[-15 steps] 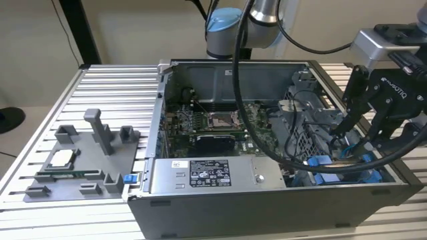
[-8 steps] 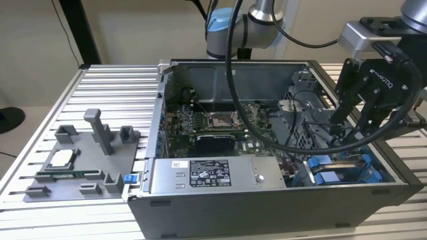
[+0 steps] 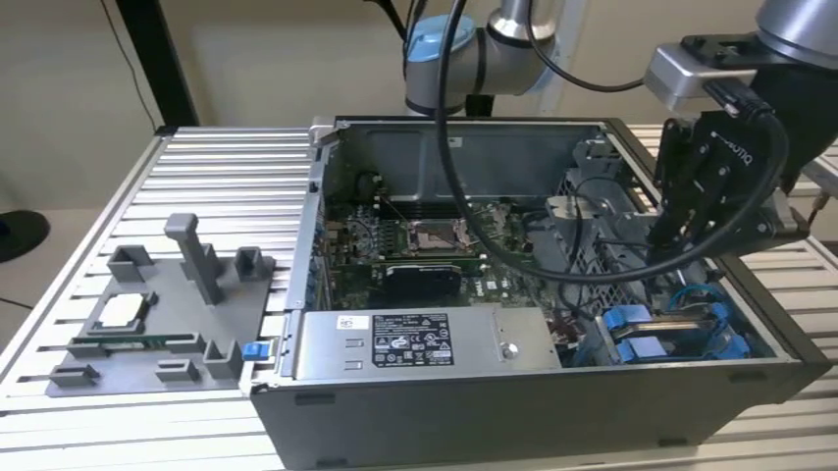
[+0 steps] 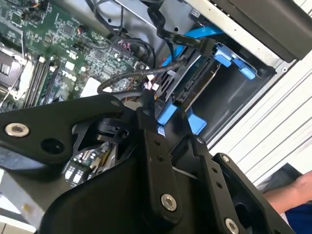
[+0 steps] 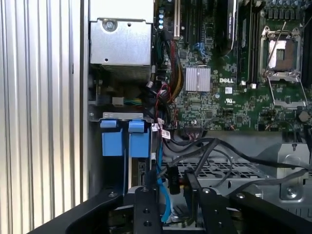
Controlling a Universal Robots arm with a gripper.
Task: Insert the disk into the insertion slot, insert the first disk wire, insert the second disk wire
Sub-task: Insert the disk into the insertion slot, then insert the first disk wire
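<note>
Black hand [image 5: 169, 190] (grip: cannot tell) hovers near 1 disk [image 4: 197, 85] seated in 1 insertion slot [image 3: 733, 339].

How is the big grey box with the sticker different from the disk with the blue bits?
The grey box is plain metal with a white sticker on top; the disk is held in bright blue plastic. The grey box looks much longer than the disk. The grey box lies out in the open; the disk is tucked low in a corner. Both sit inside the open computer case.
</note>
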